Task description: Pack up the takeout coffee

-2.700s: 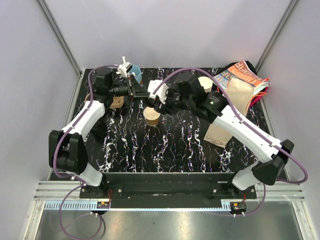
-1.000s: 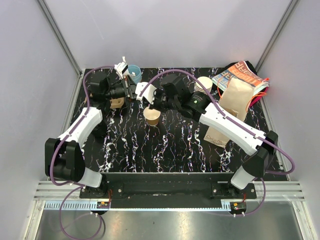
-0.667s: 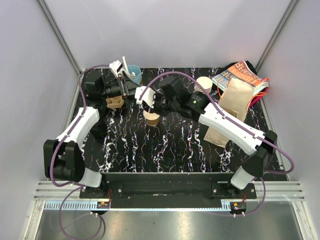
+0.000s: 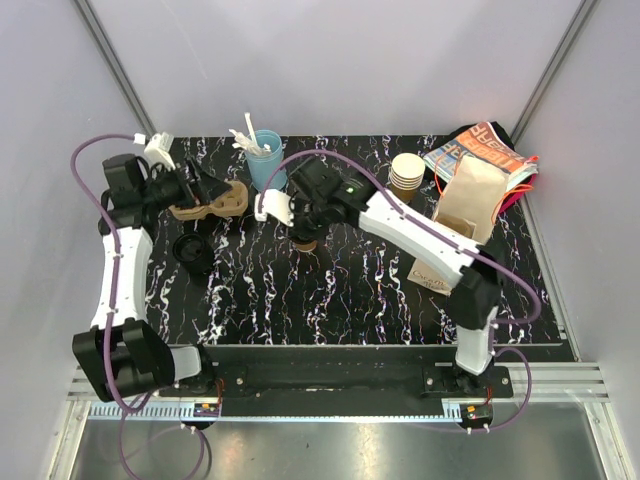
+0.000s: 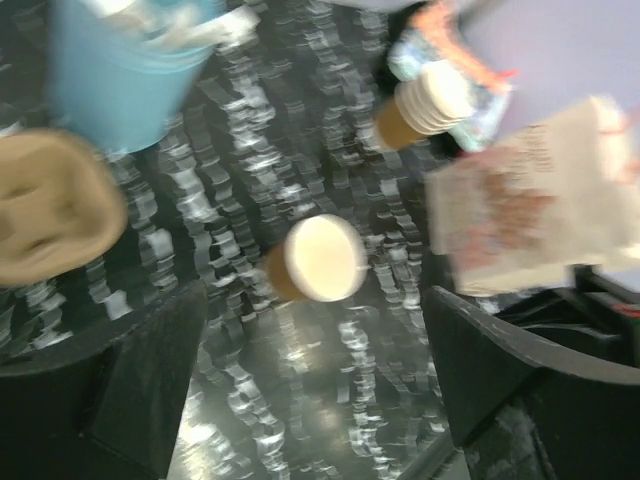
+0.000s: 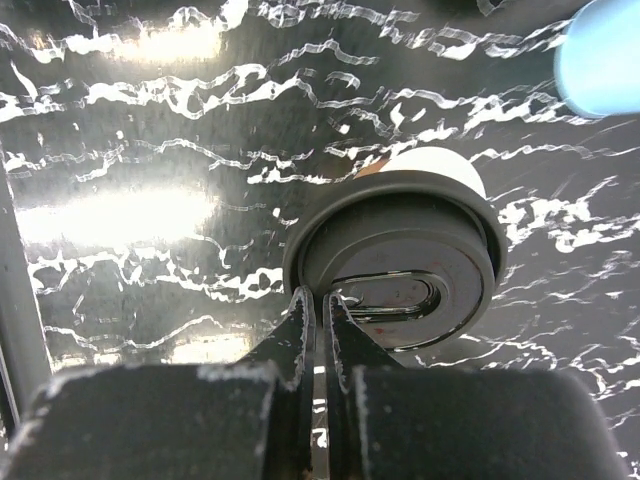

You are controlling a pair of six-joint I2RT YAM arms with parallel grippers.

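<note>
Looking across from the arms' side, I see the left gripper (image 4: pixel 203 186) hanging out at ten o'clock, its jaws spread wide with nothing between them, just beside a brown pulp cup carrier (image 4: pixel 222 201). A small black round object (image 4: pixel 192 252) lies at nine o'clock. At eleven stands a light-blue cup (image 4: pixel 262 165) of white utensils. Near the middle of the black marbled table (image 4: pixel 330 300), a touch toward nine, the takeout coffee (image 4: pixel 306 241) stands upright. The right gripper (image 6: pixel 318 300) is over it, jaws shut and empty, tips pressing on the edge of a black lid (image 6: pixel 400 250). The lid covers most of the cup's mouth, and a sliver of whitish rim shows beyond it. At one o'clock is a stack of nested cups (image 4: pixel 407 172), and at two a paper bag (image 4: pixel 468 200) with a colourful printed packet (image 4: pixel 480 145) behind it.
</note>
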